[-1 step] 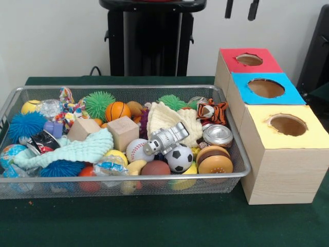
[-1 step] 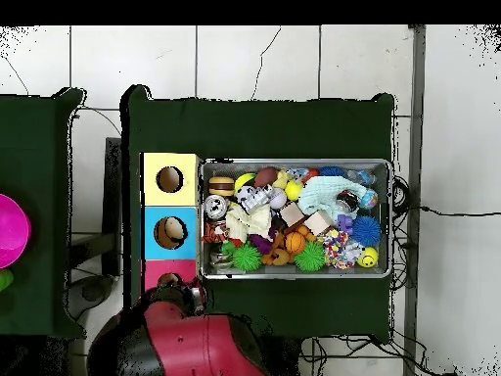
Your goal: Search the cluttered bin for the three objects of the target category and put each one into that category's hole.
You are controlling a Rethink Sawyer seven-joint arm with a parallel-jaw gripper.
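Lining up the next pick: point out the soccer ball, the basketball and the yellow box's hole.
soccer ball [image 1: 179, 157]: front view, its front face.
basketball [image 1: 117, 110]: front view, its centre.
yellow box's hole [image 1: 288, 125]: front view, the opening's middle.

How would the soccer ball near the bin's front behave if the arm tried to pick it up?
The soccer ball is round and smooth, so it would probably roll or slip when nudged. It looks small and likely light. The toy robot leans beside it and may shift.

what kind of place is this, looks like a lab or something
Probably a robotics lab: a wire bin of mixed toys beside a sorting box with three coloured holes, on a green-covered table over tiled floor.
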